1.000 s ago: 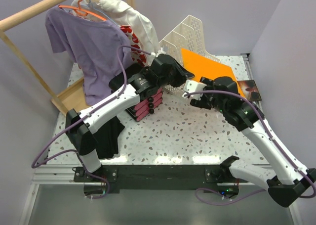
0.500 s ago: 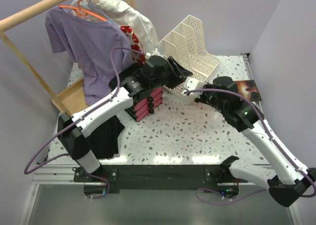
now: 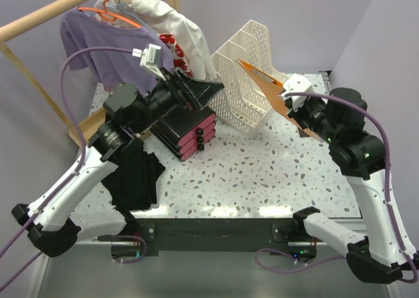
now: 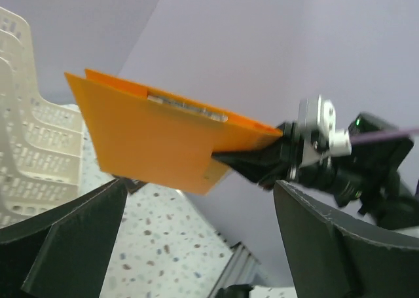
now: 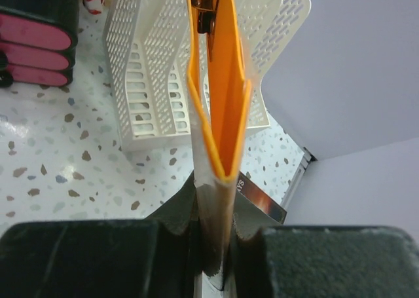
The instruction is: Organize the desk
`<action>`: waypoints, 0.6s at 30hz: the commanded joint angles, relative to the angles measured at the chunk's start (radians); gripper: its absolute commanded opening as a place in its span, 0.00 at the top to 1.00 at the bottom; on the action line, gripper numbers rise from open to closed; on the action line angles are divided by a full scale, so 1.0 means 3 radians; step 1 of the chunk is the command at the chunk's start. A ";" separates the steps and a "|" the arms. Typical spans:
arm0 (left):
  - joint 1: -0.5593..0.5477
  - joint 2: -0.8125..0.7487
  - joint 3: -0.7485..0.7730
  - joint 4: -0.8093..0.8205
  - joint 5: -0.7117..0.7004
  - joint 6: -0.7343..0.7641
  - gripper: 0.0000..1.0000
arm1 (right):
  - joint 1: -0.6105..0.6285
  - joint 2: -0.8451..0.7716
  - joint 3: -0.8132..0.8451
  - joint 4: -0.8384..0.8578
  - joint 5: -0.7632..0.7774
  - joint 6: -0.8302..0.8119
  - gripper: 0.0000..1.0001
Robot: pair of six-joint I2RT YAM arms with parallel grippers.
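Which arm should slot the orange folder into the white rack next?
Right. The right gripper is shut on the orange folder, edge-on toward the white rack; the left gripper is open, holding nothing.

The desk (image 3: 249, 173), a white tabletop with dark speckles and a black frame edge, is shown from above. A white perforated file rack (image 3: 239, 108) is set on its far middle part. A black drawer unit (image 3: 190, 131) with pink fronts is placed just beside the rack, on its left. A black cloth (image 3: 137, 180) is spread near the left front edge. A light wooden base (image 3: 98, 124) is seen at the far left. A dark glossy flat item (image 5: 260, 203) is laid near the right edge.
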 commanded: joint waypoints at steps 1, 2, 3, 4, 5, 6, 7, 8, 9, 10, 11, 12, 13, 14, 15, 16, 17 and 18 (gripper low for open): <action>0.0011 -0.0378 -0.0331 -0.0320 0.0116 0.1172 0.00 | -0.0162 0.0237 0.0422 0.0461 -0.0160 0.0535 1.00; 0.0011 -0.0572 -0.0525 -0.0361 0.0127 0.1300 0.00 | -0.0202 0.0293 0.0494 0.0553 -0.0206 0.0612 1.00; 0.0011 -0.0670 -0.0623 -0.0457 0.0101 0.1498 0.00 | -0.0289 0.0410 0.0566 0.0589 -0.0322 0.0744 1.00; 0.0011 -0.0777 -0.0740 -0.0489 0.0081 0.1601 0.00 | -0.0340 0.0462 0.0698 0.0630 -0.0394 0.0812 1.00; 0.0011 -0.0980 -0.0959 -0.0524 0.0055 0.1694 0.00 | -0.0386 0.0529 0.0755 0.0732 -0.0486 0.0883 1.00; 0.0011 -0.1079 -0.1062 -0.0590 0.0020 0.1851 0.00 | -0.0513 0.0575 0.0801 0.0799 -0.0609 0.1031 1.00; 0.0011 -0.1176 -0.1170 -0.0627 -0.0016 0.1924 0.00 | -0.0601 0.0682 0.0867 0.0875 -0.0974 0.1103 1.00; 0.0011 -0.1359 -0.1353 -0.0657 -0.0108 0.1990 0.00 | -0.0693 0.0723 0.0888 0.1079 -0.1175 0.1180 1.00; 0.0006 -0.1447 -0.1441 -0.0718 -0.0169 0.2113 0.00 | -0.0896 0.0754 0.0878 0.1227 -0.1385 0.1393 1.00; 0.0011 -0.1534 -0.1528 -0.0749 -0.0226 0.2169 0.00 | -0.0999 0.0840 0.0848 0.1386 -0.1686 0.1512 1.00; 0.0011 -0.1687 -0.1671 -0.0775 -0.0338 0.2211 0.00 | -0.1097 0.0887 0.0838 0.1706 -0.1841 0.1614 1.00; 0.0011 -0.1759 -0.1733 -0.0811 -0.0369 0.2292 0.00 | -0.1280 0.0948 0.0842 0.1831 -0.1969 0.1752 1.00; 0.0011 -0.1831 -0.1799 -0.0826 -0.0450 0.2328 0.00 | -0.1342 0.1045 0.0868 0.1939 -0.2066 0.1799 1.00; 0.0011 -0.1953 -0.1916 -0.0831 -0.0542 0.2354 0.00 | -0.1389 0.1101 0.0888 0.2056 -0.2158 0.1829 1.00; 0.0011 -0.2010 -0.1973 -0.0826 -0.0574 0.2390 0.00 | -0.1455 0.1148 0.0914 0.2113 -0.2174 0.1880 1.00; 0.0011 -0.2061 -0.2024 -0.0816 -0.0584 0.2405 0.00 | -0.1491 0.1183 0.0939 0.2149 -0.2205 0.1881 1.00; 0.0011 -0.2142 -0.2121 -0.0801 -0.0609 0.2420 0.00 | -0.1512 0.1250 0.0945 0.2256 -0.2256 0.1881 1.00; 0.0011 -0.2174 -0.2162 -0.0770 -0.0615 0.2436 0.00 | -0.1557 0.1270 0.0945 0.2317 -0.2307 0.1896 1.00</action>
